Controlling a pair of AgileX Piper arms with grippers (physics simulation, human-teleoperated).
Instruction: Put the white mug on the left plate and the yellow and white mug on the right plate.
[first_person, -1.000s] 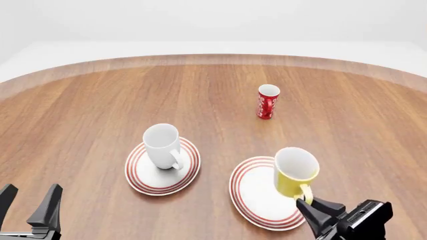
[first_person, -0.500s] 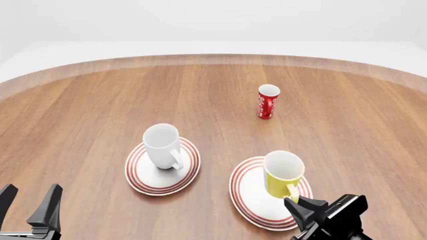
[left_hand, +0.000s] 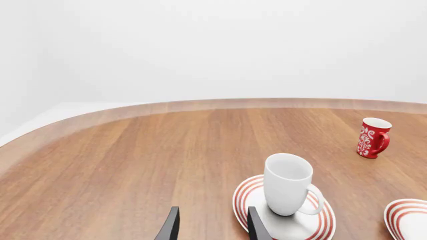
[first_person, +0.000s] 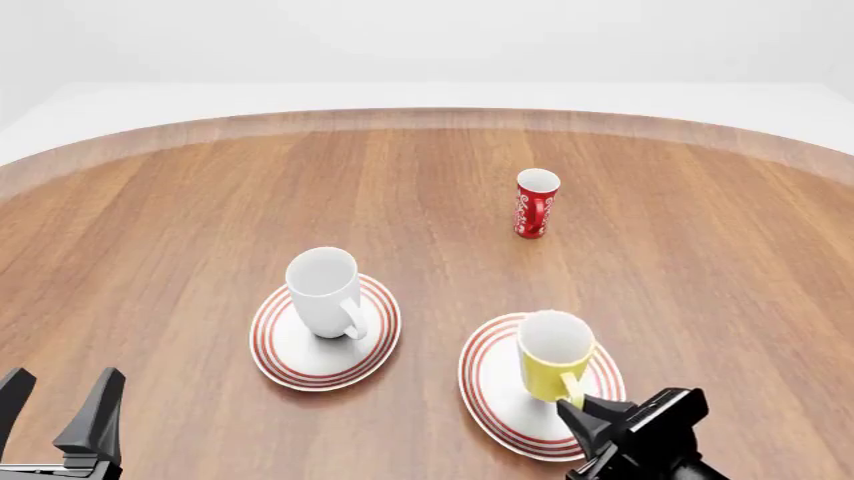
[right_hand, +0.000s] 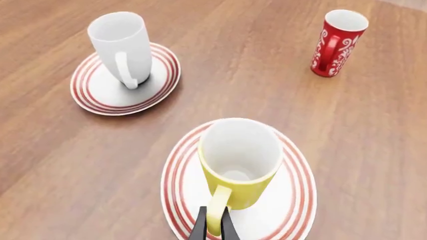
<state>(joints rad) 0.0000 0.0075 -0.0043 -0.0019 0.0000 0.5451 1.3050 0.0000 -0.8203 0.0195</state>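
Two ringed plates lie side by side on the wooden table (first_person: 160, 220), each with a mug on it; at the near left corner of the front view the left gripper (first_person: 60, 410) hangs clear of everything, its dark fingers (left_hand: 170, 225) spread apart with nothing between them, well apart from the crockery; just right of it and a little farther off sits the left plate (first_person: 274, 350), white with thin red rings, and the white mug (first_person: 324, 291) stands upright on it, handle turned toward the near side; the wrist views show the same mug (right_hand: 121, 47) seated on the plate's middle; farther right and nearer lies the right plate (first_person: 487, 385), alike in look; the yellow and white mug (first_person: 553, 354) stands over its centre, upright, white inside, its yellow handle (right_hand: 217, 212) pointing to the near side; the right gripper (first_person: 587, 412) comes in from the near right edge, and the right wrist view shows its two fingers pinched onto that handle, one on each side; whether the mug's base touches the plate I cannot tell; far beyond, toward the right of the table, a red-and-white cup (first_person: 535, 203) stands alone, upright, well apart from both plates.
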